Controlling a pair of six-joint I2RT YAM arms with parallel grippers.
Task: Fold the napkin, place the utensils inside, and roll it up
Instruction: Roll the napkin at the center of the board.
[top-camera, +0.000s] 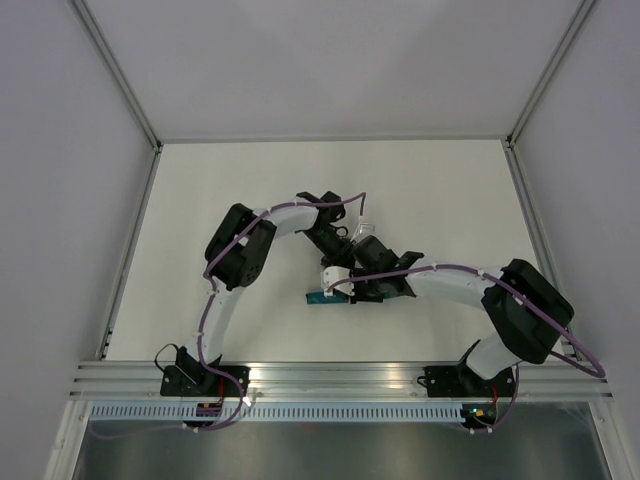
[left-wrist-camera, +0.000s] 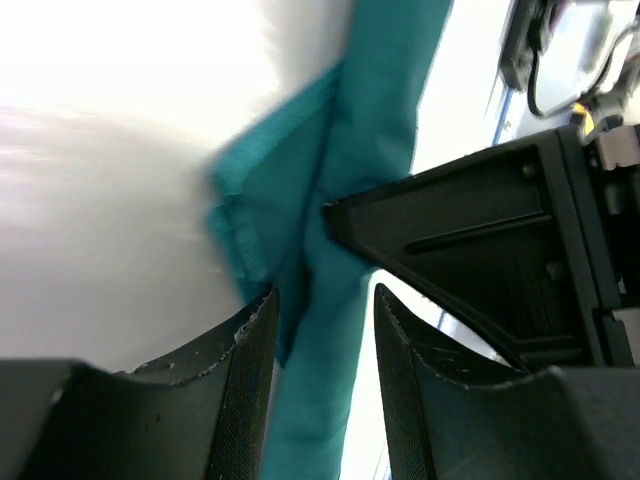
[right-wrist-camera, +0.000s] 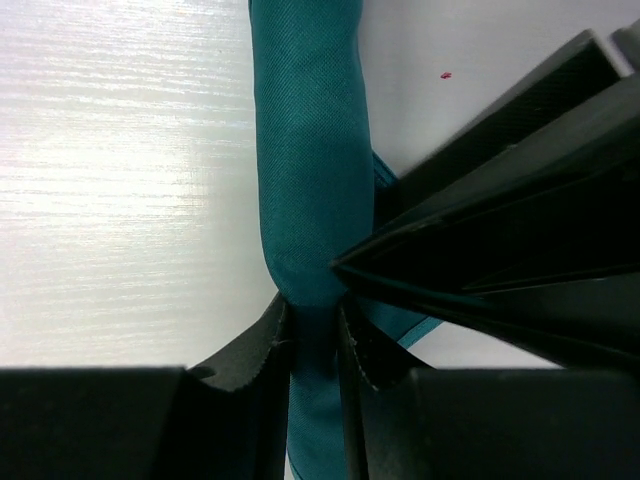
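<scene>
The napkin (top-camera: 320, 298) is a tight teal roll on the white table, mostly hidden under both grippers in the top view. My left gripper (top-camera: 343, 268) reaches down onto it from behind. In the left wrist view its jaws (left-wrist-camera: 325, 295) stand apart around the roll (left-wrist-camera: 340, 200), with a gap on the right side. My right gripper (top-camera: 358, 287) comes in from the right. In the right wrist view it (right-wrist-camera: 313, 315) is pinched shut on the roll (right-wrist-camera: 310, 170). The dark blue utensil is hidden.
The white table (top-camera: 250, 190) has metal frame rails at its left (top-camera: 130, 240) and right (top-camera: 535, 220) edges. A loose napkin edge (left-wrist-camera: 235, 200) sticks out left of the roll. The two grippers crowd each other over the roll.
</scene>
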